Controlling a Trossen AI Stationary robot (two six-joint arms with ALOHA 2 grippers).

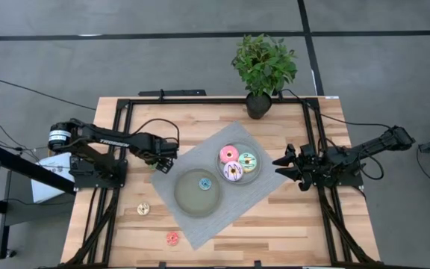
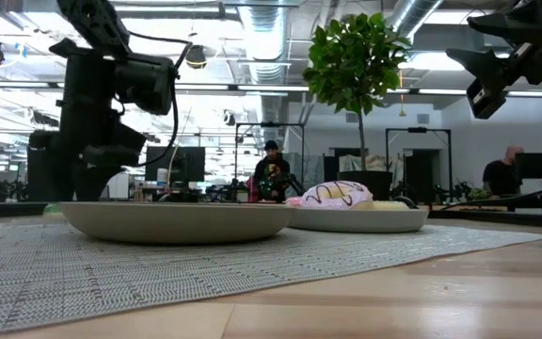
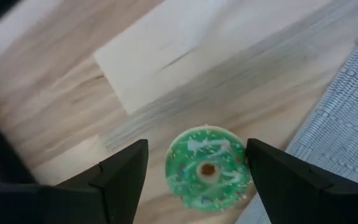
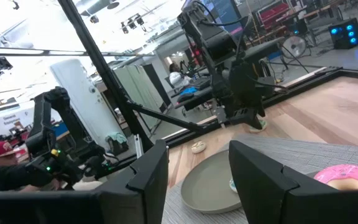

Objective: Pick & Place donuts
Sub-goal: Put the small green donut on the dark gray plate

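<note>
Now left gripper half-open astride green donut; untouched.

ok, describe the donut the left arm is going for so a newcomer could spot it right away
Start at the grey woven mat in the middle of the table and go to its edge on the left arm's side. There the green donut lies flat on bare wood, between the fingers of the open left pincer. It is the only green-iced one off the plates.

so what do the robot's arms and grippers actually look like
Both arms are dark, near black, built of boxy jointed segments with black cables looping alongside. The left arm has pale lettering on its forearm and a silver-grey round joint at its elbow. Each ends in two flat, wedge-shaped black fingers: left gripper, right gripper.
</note>
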